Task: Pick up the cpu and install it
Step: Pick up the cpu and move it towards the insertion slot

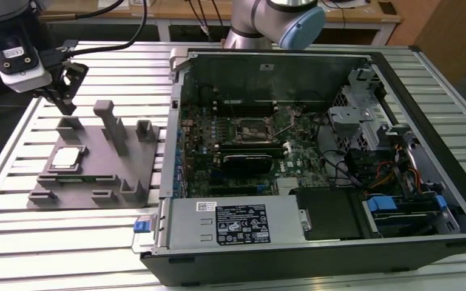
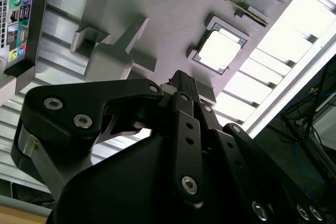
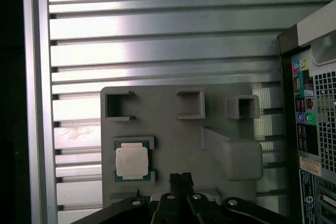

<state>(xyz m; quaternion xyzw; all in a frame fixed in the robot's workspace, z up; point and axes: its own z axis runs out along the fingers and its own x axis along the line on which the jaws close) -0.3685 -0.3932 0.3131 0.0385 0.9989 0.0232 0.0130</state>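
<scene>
Silver-grey aluminium slats form the tabletop (image 1: pixel 22 242), which has bare room along the exterior view's left and lower edges. At the upper left of that view hangs the black end effector (image 1: pixel 68 109), its fingers drawn together on nothing. It sits above the far corner of the flat grey plastic fixture plate (image 1: pixel 104 154), clear of the plate's upright blocks.

The cpu (image 1: pixel 65 159), a small square chip with a shiny metal top and pale rim, lies flat in a shallow recess near the plate's left edge. There is open air above it, and it is well apart from the end effector. In both wrist views the cpu (image 3: pixel 131 161) (image 2: pixel 219 51) lies just beyond the closed fingertips.

A tall grey post (image 1: pixel 107 118) rises to the cpu's right. Further right lies the open black computer case (image 1: pixel 298 260), its dark square socket (image 1: pixel 253 128) partly hard to make out among the boards. The picture's edge touches the case's near right corner.
</scene>
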